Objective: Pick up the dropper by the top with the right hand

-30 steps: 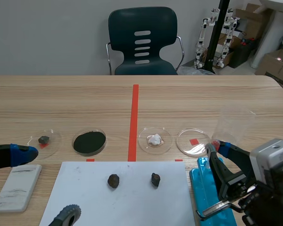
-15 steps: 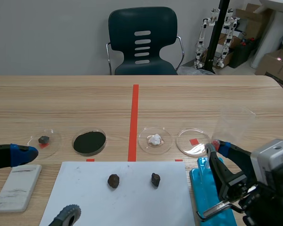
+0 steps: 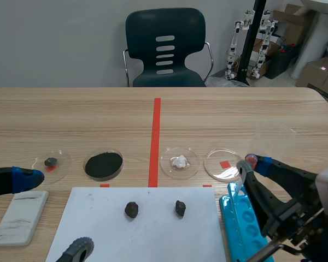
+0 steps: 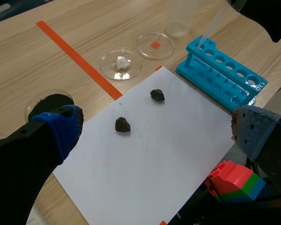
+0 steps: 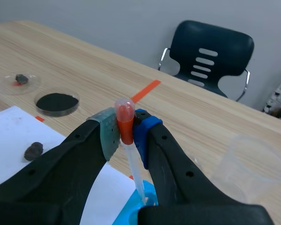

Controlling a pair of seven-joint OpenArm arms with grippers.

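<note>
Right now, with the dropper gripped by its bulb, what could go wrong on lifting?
The right gripper pinches the dropper at its red bulb, so it may slip or squirt. Its tip sits at an end hole of the rack; a sideways pull could snag it. The cup stands close by.

Even, soft indoor light, probably from overhead, leaves only faint shadows on the surface (image 3: 235,109). The white paper (image 3: 153,234) is the brightest patch. In the right wrist view the near fingers (image 5: 107,135) look slightly soft.
</note>
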